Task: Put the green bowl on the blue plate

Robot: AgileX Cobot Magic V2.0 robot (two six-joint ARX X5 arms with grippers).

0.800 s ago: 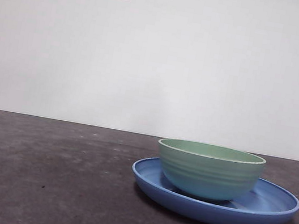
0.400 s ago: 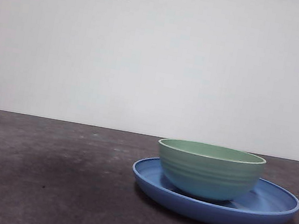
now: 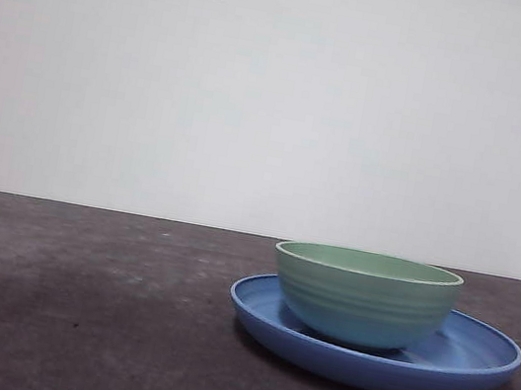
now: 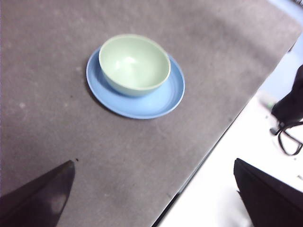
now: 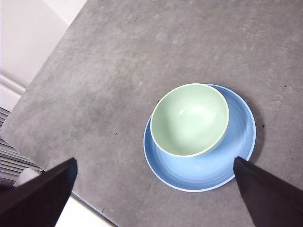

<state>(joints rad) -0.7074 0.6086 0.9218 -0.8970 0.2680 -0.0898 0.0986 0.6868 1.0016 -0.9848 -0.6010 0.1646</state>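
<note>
The pale mint-green glossy bowl (image 3: pixel 363 297) sits upright inside the wide glossy blue plate (image 3: pixel 472 366), off-centre, on the dark grey surface (image 3: pixel 72 304). Both the left gripper (image 4: pixel 151 198) and the right gripper (image 5: pixel 151 194) hang wide open, empty, well above it.

Left pincer (image 4: pixel 154 198) and right pincer (image 5: pixel 154 198) gape, raised high.

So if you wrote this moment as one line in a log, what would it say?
green bowl: upright on blue plate, off-centre | left tool: open, empty, high above table | right tool: open, empty, high above table | placing: looks done
</note>
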